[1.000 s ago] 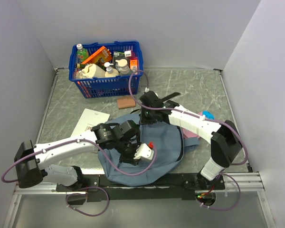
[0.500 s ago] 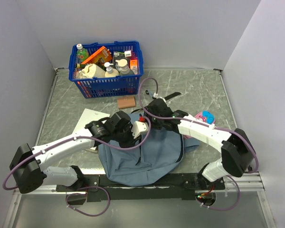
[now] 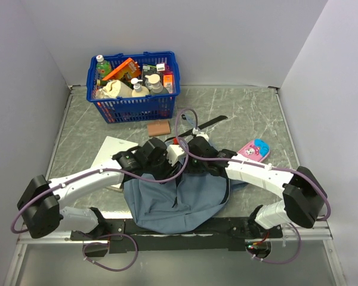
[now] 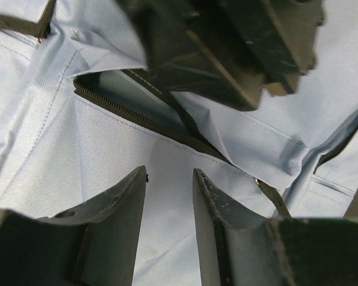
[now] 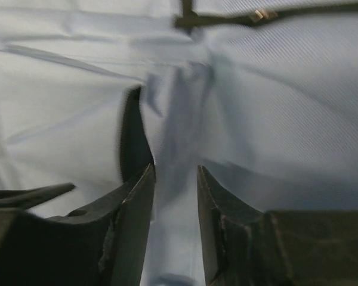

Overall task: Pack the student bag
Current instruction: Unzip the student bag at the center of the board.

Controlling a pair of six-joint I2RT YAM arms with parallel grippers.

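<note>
A: Since a sec ago the left gripper moved toward the back, the right one toward the front; they now meet at the far edge of the student bag (image 3: pixel 173 202), mid tabletop (image 3: pixel 250 113).
B: Grip?
A: Wrist cams only. The left jaws are part open and empty, over a gaping zipper (image 4: pixel 137 119) the top cam hides. The right jaws are part open with a blurred fabric fold between; can't tell if it's pinched.
B: Room?
A: Grey marbled top, pale walls, blue basket (image 3: pixel 134 107) at the back.

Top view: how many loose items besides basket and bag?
3: brown block near the basket, white sheet left of the bag, pink case right of it; more may be hidden.
</note>
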